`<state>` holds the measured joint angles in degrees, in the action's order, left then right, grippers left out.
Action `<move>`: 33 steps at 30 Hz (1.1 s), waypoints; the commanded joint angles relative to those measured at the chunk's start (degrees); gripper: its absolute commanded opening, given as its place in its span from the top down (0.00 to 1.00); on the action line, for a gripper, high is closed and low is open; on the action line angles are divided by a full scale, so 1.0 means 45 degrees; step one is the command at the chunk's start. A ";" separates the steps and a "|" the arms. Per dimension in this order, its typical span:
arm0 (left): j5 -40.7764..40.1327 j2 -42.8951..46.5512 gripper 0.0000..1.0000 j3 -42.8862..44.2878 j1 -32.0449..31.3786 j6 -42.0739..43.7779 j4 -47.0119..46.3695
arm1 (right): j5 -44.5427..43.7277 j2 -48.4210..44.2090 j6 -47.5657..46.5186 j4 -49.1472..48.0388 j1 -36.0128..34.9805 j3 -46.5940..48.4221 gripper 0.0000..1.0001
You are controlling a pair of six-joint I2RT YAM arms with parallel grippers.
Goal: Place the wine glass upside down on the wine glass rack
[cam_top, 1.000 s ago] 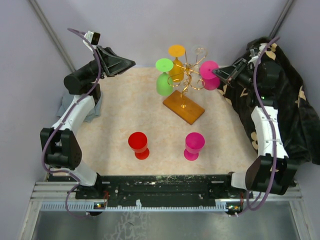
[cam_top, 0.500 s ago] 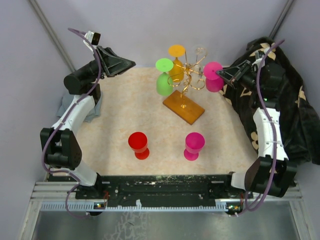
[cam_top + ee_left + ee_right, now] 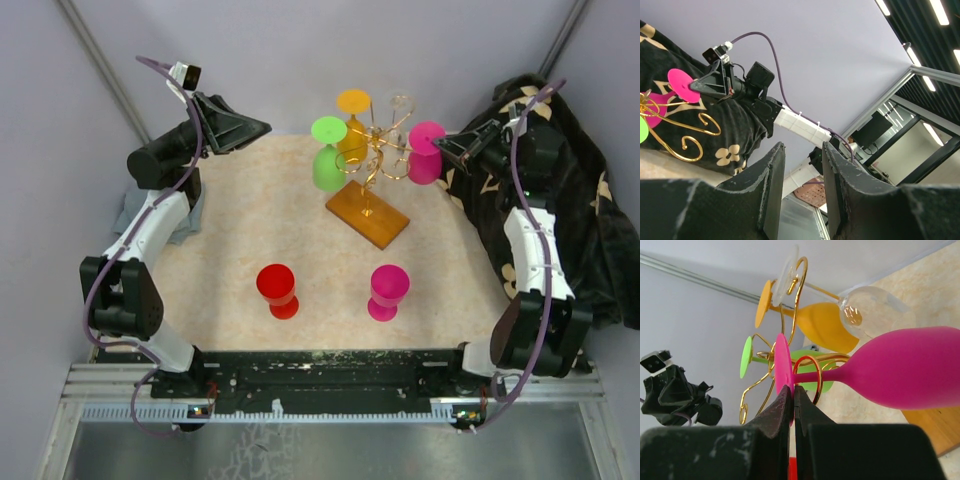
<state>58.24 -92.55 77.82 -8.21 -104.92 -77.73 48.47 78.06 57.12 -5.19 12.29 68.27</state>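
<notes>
The right end effector (image 3: 793, 390) has its fingers pressed together on the rim of the wine glass's (image 3: 900, 367) foot, a thin magenta disc right at the tips. From there the stem runs through a curled gold loop of the rack (image 3: 365, 212). The bowl lies beyond the loop, its mouth cut off at the frame edge. Whether the foot bears on the wire cannot be told.

Past the held glass hang an orange glass (image 3: 825, 327), a clear glass (image 3: 867, 310) and a green glass (image 3: 746, 357), partly hidden behind one another. Seen from above, the tips blur into the dark cloth (image 3: 580, 220) behind them.

The left end effector (image 3: 802, 146) is spread and empty, well apart from the rack, which shows only a few curls in its view. A red glass (image 3: 276, 288) and a second magenta glass (image 3: 388, 290) stand on the table (image 3: 250, 220), far from both end effectors.
</notes>
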 commanded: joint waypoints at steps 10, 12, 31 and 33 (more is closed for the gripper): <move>0.0256 0.0531 0.58 -0.0144 0.0009 0.0399 -0.0017 | -0.0215 0.0967 0.0137 -0.0978 0.0080 0.0982 0.81; 0.0270 0.0526 0.58 -0.0164 0.0010 0.0443 0.0025 | -0.0257 0.0990 0.0070 -0.0915 0.0080 0.0962 0.77; 0.1455 0.0882 0.62 0.0253 0.0065 0.4574 0.6195 | -0.1688 -0.0353 -0.0928 0.0887 0.1091 0.0816 0.63; 0.1436 0.1134 0.64 0.0559 0.0085 0.6810 0.9348 | -0.2119 -0.0884 -0.1115 0.1530 0.1162 0.0875 0.63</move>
<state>62.61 -90.91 77.47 -8.19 -91.90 -57.98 42.35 80.77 54.41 -0.30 16.45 70.61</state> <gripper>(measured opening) 0.370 0.371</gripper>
